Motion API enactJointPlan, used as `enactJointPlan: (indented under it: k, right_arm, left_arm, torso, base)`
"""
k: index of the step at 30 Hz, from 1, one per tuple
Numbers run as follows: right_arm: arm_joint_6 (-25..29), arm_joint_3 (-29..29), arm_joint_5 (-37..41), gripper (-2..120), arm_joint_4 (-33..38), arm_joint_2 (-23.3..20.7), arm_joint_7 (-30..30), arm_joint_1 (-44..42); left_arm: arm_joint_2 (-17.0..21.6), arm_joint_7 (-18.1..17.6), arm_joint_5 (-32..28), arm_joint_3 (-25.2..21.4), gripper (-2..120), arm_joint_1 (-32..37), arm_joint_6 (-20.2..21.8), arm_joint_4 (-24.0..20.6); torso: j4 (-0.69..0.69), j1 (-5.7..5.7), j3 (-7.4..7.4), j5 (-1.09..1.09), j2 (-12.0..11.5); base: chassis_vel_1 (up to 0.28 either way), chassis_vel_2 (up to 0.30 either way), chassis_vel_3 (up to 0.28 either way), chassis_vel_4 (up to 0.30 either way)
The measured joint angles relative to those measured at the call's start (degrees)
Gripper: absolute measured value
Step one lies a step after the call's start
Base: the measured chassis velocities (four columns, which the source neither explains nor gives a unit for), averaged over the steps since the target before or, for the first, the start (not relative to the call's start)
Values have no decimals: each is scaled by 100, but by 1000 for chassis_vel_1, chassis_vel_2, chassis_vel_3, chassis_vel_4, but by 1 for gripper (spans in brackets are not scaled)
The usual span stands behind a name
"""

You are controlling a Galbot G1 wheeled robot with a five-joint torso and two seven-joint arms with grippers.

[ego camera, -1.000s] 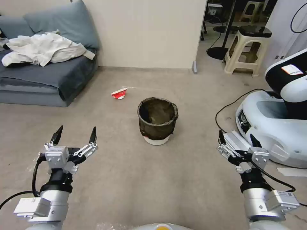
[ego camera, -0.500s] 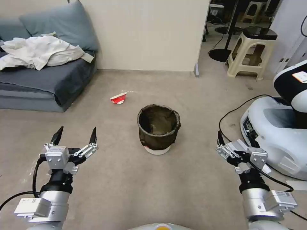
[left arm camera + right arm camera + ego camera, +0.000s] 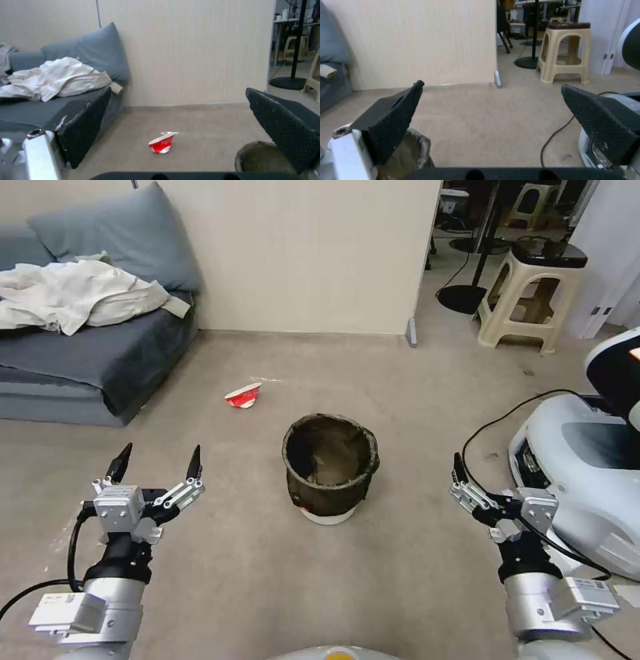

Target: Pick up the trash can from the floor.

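Left gripper [image 3: 157, 463] at eight o'clock in the head view, jaws spread wide, nothing between them, held above the floor [image 3: 220, 553]. Right gripper [image 3: 490, 480] at four o'clock, likewise wide and empty, close beside a white robot base [image 3: 587, 473] with a black cable [image 3: 497, 421] curling across the carpet. Between the two, just below centre and well apart from both: the bin [image 3: 330, 465], upright on the floor, dark liner over rim and sides, white foot showing beneath. Beyond it at eleven o'clock, a tipped red cup [image 3: 243, 395] on beige carpet. Farther out at ten o'clock, a grey sofa [image 3: 93, 360] with a blue cushion [image 3: 117, 237] and rumpled white cloth [image 3: 73, 297]. Cream wall [image 3: 300, 253] at twelve o'clock, ending at a corner; past it at two o'clock, a beige stool [image 3: 533, 293] and a black stand base [image 3: 462, 299].
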Motion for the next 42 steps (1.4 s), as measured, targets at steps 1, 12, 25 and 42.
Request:
enactJointPlan:
  k: [1, 12, 25, 42]
  right_arm:
    - [11, -5, 0, 100, -6, 1, 1, 5]
    - [53, 10, 4, 100, -179, -8, 62, 188]
    - [91, -101, 63, 100, -599, -43, -41, 500]
    - [301, 76, 59, 100, -1176, 48, -171, 757]
  left_arm:
    - [1, 0, -10, 0, 100, -6, 0, 5]
    - [467, 292, -498, -173, 100, -272, 106, 396]
    - [1447, 185, -1291, 320, 100, -1627, 992, 1153]
    - [1937, -607, -1535, 2252, 100, -3771, 2202, 2397]
  torso:
    - [0, 0, 0, 0, 0]
    - [0, 1, 0, 0, 0]
    - [0, 0, 0, 0, 0]
    - [-1, 1, 0, 2, 0]
  base:
    - [-121, 95, 84, -99]
    - [-32, 30, 36, -33]
    - [0, 0, 0, 0]
    - [0, 0, 0, 0]
